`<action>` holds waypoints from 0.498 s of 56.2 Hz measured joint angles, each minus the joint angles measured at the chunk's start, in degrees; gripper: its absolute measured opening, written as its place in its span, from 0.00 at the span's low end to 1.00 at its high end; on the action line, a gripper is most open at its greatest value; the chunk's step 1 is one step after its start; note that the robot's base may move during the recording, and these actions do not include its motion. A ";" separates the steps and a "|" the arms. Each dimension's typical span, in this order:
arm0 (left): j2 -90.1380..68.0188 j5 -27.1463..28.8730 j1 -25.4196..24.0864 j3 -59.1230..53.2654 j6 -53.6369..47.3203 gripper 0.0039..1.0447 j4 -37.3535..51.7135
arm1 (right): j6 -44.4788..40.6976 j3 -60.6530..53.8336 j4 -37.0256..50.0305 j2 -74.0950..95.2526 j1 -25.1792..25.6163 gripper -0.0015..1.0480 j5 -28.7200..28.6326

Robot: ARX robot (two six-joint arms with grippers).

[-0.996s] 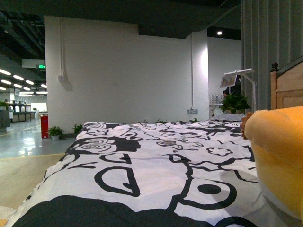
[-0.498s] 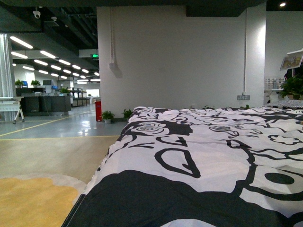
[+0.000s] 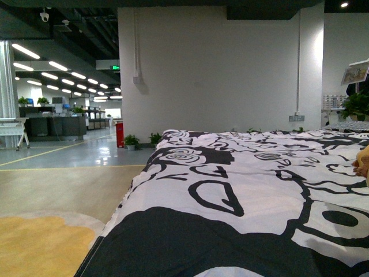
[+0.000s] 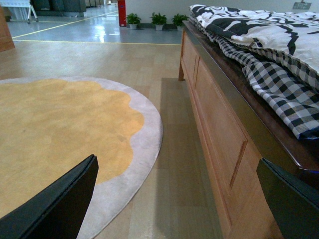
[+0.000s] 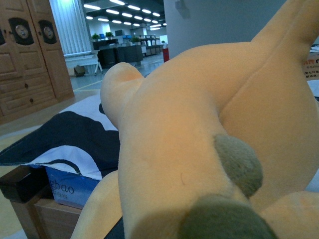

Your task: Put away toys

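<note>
The orange-yellow plush animal [image 5: 189, 124] fills the right wrist view, with grey-green pads on a limb; my right gripper is shut on it, its fingers hidden under the plush. In the front view only a small orange tip of the plush [image 3: 363, 163] shows at the right edge, over the bed. My left gripper [image 4: 179, 199] is open and empty, low beside the bed's wooden side, its dark fingers [image 4: 55, 204] over the floor and rug edge.
A bed with a black-and-white patterned cover [image 3: 242, 190] fills the front view. Its wooden side panel [image 4: 219, 129] and a checked sheet [image 4: 279, 89] show beside the left gripper. A round yellow rug [image 4: 55, 129] lies on the floor. Wooden wardrobe doors [image 5: 30, 55] stand behind the bed.
The front view swung left a second ago, taking the large plush out at the right. Since half a second ago, a small tip of the plush has come back at the right edge.
</note>
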State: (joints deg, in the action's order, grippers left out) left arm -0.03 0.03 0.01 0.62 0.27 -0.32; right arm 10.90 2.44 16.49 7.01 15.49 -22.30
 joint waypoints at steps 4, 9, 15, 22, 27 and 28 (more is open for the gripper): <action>0.02 0.00 0.00 0.00 0.00 0.95 0.00 | 0.00 -0.11 0.00 0.00 0.02 0.16 -0.02; 0.00 0.00 0.00 0.00 0.00 0.95 0.00 | 0.00 -0.11 0.00 -0.02 0.04 0.16 -0.07; 0.02 -0.02 0.00 0.00 0.00 0.95 0.00 | -1.29 0.44 -2.23 -0.02 -0.52 0.16 2.05; 0.02 0.00 0.00 0.00 0.00 0.95 0.00 | -7.41 3.13 -15.50 -1.03 -4.98 0.16 11.13; 0.00 -0.02 0.00 0.00 0.00 0.95 0.00 | -9.03 3.08 -16.70 -1.99 -9.33 0.16 17.09; 0.02 -0.02 0.00 0.00 0.00 0.95 0.00 | -9.11 3.08 -16.72 -2.16 -10.21 0.16 18.08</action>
State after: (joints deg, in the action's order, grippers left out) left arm -0.01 0.01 0.01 0.62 0.27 -0.32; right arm 1.78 5.52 -0.23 4.84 5.28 -4.23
